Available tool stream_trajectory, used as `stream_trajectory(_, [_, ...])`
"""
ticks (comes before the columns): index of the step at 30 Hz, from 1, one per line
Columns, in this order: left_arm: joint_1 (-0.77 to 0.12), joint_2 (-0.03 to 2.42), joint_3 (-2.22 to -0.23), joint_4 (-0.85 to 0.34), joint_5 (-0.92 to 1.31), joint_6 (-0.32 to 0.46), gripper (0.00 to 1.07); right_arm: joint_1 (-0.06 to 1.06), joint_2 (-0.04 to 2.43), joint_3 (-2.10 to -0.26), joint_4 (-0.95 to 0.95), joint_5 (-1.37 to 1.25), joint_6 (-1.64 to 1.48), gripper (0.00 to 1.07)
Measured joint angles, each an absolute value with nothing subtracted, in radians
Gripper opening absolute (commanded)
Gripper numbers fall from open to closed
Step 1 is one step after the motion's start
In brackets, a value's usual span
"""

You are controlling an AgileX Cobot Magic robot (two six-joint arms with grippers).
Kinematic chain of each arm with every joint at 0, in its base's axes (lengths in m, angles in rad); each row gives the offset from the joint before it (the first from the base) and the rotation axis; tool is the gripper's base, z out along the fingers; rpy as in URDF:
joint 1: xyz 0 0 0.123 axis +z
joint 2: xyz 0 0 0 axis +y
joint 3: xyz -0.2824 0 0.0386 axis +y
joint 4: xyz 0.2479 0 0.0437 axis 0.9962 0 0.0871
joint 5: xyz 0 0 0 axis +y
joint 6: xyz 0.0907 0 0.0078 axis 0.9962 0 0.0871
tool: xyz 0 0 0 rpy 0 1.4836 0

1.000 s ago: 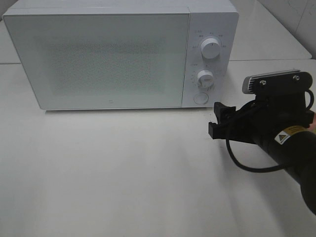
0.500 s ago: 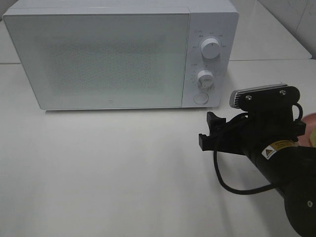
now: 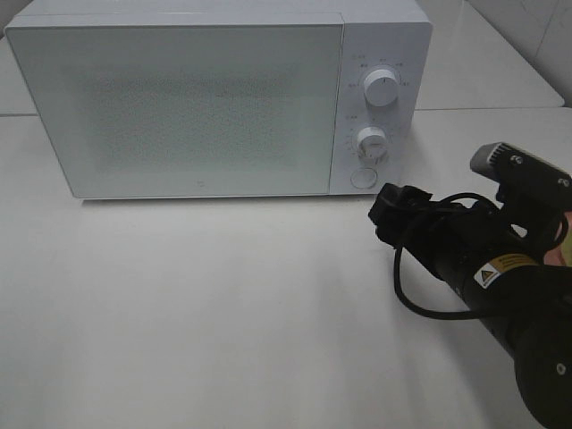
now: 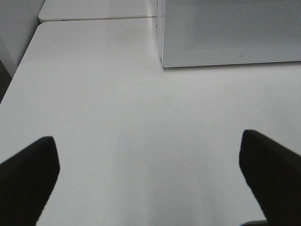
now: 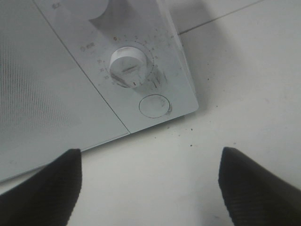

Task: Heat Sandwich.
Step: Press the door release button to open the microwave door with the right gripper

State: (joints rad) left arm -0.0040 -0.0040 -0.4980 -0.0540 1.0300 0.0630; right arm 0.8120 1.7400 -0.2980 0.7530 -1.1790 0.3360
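Three views were examined. A white microwave point(image 3: 179, 107) was recorded at the far side of the white counter point(image 3: 223, 313), with its door point(image 3: 188, 103) shut flush. On its control panel at the right, an upper knob point(image 3: 382, 89), a lower knob point(image 3: 372, 143) and a round button point(image 3: 363, 177) were noted, one below the other. The right gripper point(image 3: 386, 210) was observed on the right of the counter, just in front of the panel's lower right corner and pointed toward it, apart from the microwave. In the right wrist view its two fingers point(image 5: 42, 188) were seen spread apart with only bare counter between them; the gripper was unclenched and nothing was held. The lower knob and the round button were framed ahead of it, and a few dark specks point(image 5: 190, 143) were noted on the counter by the microwave's near right corner. A black cable point(image 3: 411, 295) was seen looped beside the right arm. The left gripper point(image 4: 148, 181) was seen only in its own wrist view: fingers spread wide, nothing between them, above bare counter near the microwave's left front corner. The sandwich was visible in none of the views, so its place could not be told.
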Motion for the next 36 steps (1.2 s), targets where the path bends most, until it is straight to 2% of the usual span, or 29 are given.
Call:
stream_trajectory(11, [-0.004,-0.004,-0.498,-0.054,1.03,0.063,1.0,0.812,1.74,-0.298,0.753,-1.18,0.95,0.74])
stream_trajectory(16, [-0.004,-0.004,-0.498,-0.054,1.03,0.063,1.0,0.812,1.74,-0.298,0.753,-1.18,1.176,0.66])
stream_trajectory(19, [-0.004,-0.004,-0.498,-0.054,1.03,0.063,1.0,0.812,1.74,-0.298,0.753,-1.18,1.284,0.53])
stream_trajectory(20, [-0.004,-0.004,-0.498,-0.054,1.03,0.063,1.0,0.812,1.74,-0.298,0.753,-1.18,1.284,0.53])
stream_trajectory(21, [-0.004,-0.004,-0.498,-0.054,1.03,0.063,1.0,0.812,1.74,-0.298,0.753,-1.18,1.301,0.48])
stream_trajectory(23, [-0.004,-0.004,-0.498,-0.054,1.03,0.063,1.0,0.812,1.74,-0.298,0.753,-1.18,1.335,0.32])
stream_trajectory(24, [-0.004,-0.004,-0.498,-0.054,1.03,0.063,1.0,0.812,1.74,-0.298,0.753,-1.18,1.343,0.27])
stream_trajectory(25, [-0.004,-0.004,-0.498,-0.054,1.03,0.063,1.0,0.812,1.74,-0.298,0.753,-1.18,1.343,0.27])
stream_trajectory(26, [-0.004,-0.004,-0.498,-0.054,1.03,0.063,1.0,0.812,1.74,-0.298,0.753,-1.18,1.347,0.21])
stream_trajectory(27, [-0.004,-0.004,-0.498,-0.054,1.03,0.063,1.0,0.812,1.74,-0.298,0.753,-1.18,1.348,0.09])
stream_trajectory(28, [-0.004,-0.004,-0.498,-0.054,1.03,0.063,1.0,0.812,1.74,-0.298,0.753,-1.18,1.351,0.03])
stream_trajectory(30, [-0.004,-0.004,-0.498,-0.054,1.03,0.063,1.0,0.812,1.74,-0.298,0.753,-1.18,1.354,0.0])
stream_trajectory(36, [-0.004,-0.004,-0.498,-0.054,1.03,0.063,1.0,0.812,1.741,-0.298,0.753,-1.18,1.363,0.0])
